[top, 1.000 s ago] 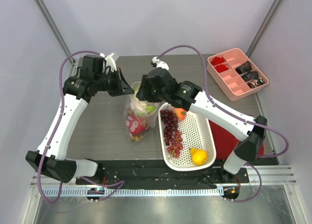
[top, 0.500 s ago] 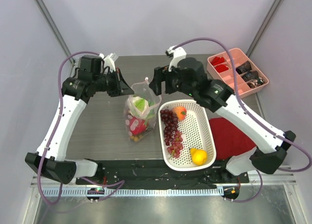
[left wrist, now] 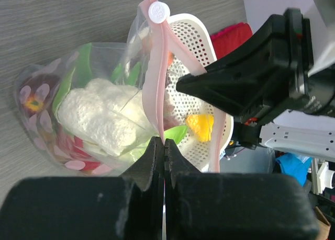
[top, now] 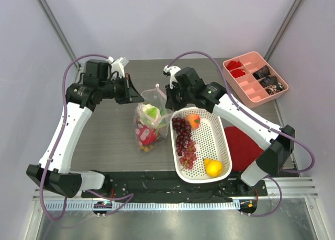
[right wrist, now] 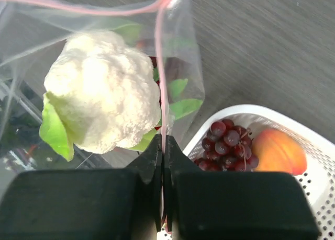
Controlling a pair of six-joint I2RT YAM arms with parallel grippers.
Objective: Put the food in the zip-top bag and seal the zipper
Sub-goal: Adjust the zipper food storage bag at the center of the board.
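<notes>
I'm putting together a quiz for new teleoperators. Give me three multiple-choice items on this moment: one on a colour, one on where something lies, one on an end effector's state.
1. The zip-top bag has a zipper that is: A blue; B green; C pink.
2. The lemon lies: A in the white basket; B in the bag; C outside both.
3. The right end effector is: A open; B shut on the zipper; C shut on the lemon.

Answers:
1. C, because the strip shows pink in both wrist views.
2. A, because the top view shows it at the basket's near end.
3. B, because its wrist view shows it closed with the strip pinched in it.
</notes>
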